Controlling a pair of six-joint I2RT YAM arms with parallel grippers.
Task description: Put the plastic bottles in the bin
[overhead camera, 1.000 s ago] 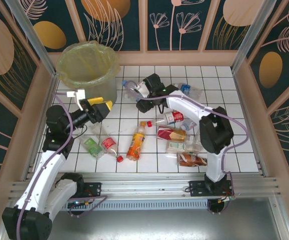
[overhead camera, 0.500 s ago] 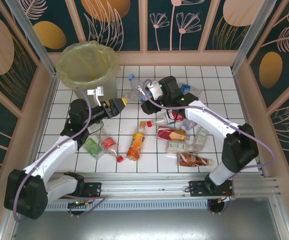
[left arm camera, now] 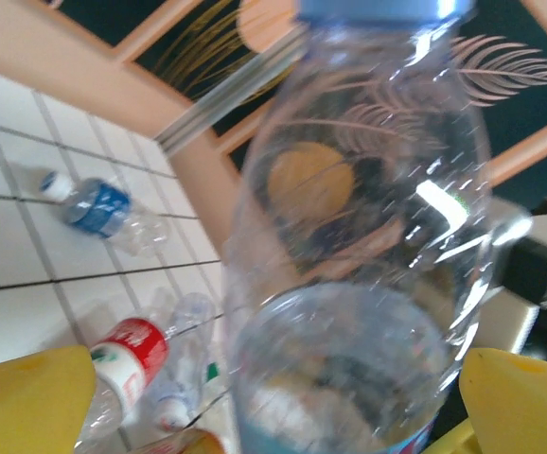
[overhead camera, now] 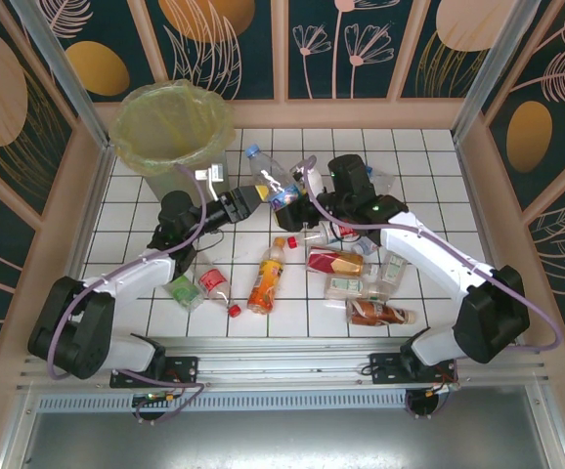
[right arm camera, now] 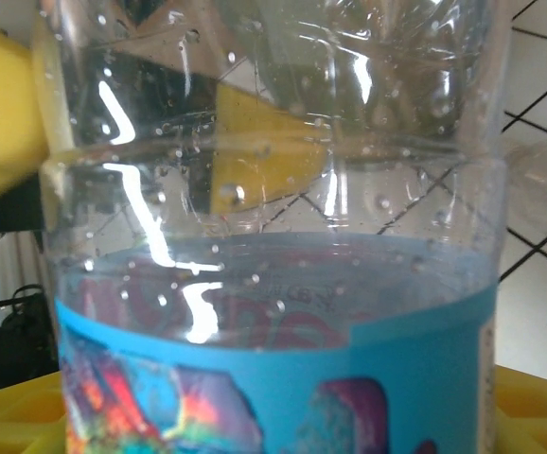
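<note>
White tiles covered the bench (overhead camera: pixel 439 156), and dark panels (overhead camera: pixel 361 44) with painted flowers closed it on three sides. Above the middle of these tiles one clear bottle (overhead camera: pixel 271 181) with a blue cap and a blue label was lifted off the surface, tilted, its cap pointing toward the far left corner. The right claw (overhead camera: pixel 286 195) was pinching it at the lower, labelled part; in the right wrist view its yellow pads stood at both sides of the label.

The left claw (overhead camera: pixel 251 199) was spread wide just beside it. In the left wrist view the bottle's upper body stood between the two yellow fingers (left arm camera: pixel 27 402), but I could not tell if they touched it. I judged this as a passing of the bottle from one arm to the other.

The bottle looked empty except for small drops inside, so it should be very light. Its thin wall should give under pressure and be slippery, so a gentle hold at the shoulder under the cap, where the plastic is stiffer, seemed safer than the smooth middle.

The bin (overhead camera: pixel 155 156), lined with a yellowish bag, stood in the far left corner, near the left arm. The other bottles (overhead camera: pixel 266 278) lay scattered on the near tiles.
</note>
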